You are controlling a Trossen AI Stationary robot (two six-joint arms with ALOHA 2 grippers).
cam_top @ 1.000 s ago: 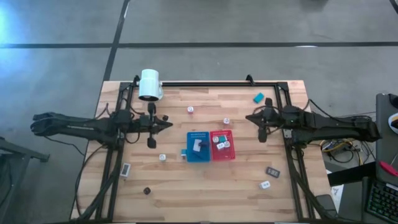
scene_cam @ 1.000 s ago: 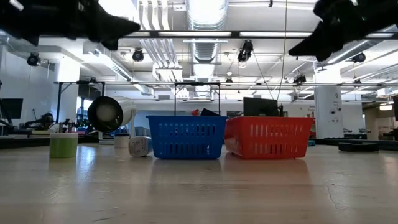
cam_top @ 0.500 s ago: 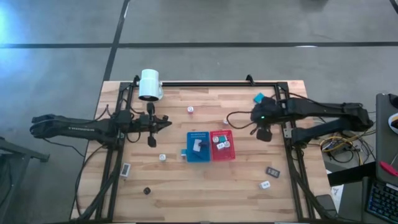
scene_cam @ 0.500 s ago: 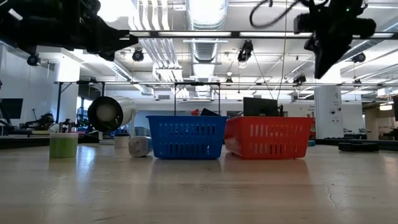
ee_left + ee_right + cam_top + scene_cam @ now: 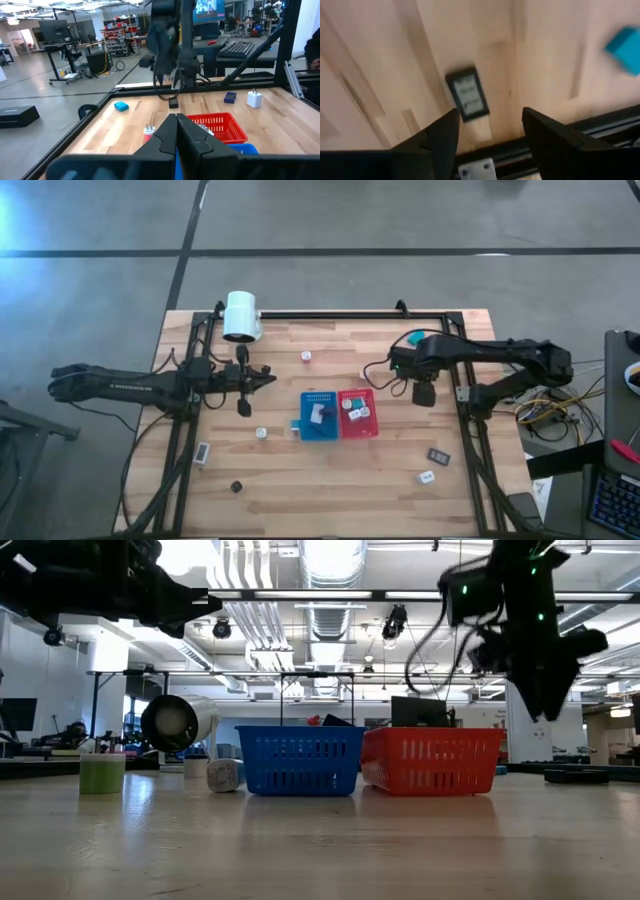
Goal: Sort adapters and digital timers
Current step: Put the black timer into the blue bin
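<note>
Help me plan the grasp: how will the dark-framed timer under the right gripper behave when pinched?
It probably stays put rather than rolls: the dark-framed timer lies flat on the wooden table. It looks rigid, so it should not flex. Being thin, its low edges may slip from the open right gripper.

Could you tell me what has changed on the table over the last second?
The right gripper dropped toward the table, turned its wrist and opened its jaws above a dark flat rectangular timer lying on the wood, near a teal timer. Nothing was picked up. The left gripper stayed shut and parked; the blue basket, the red basket and the scattered pieces stayed put.
</note>
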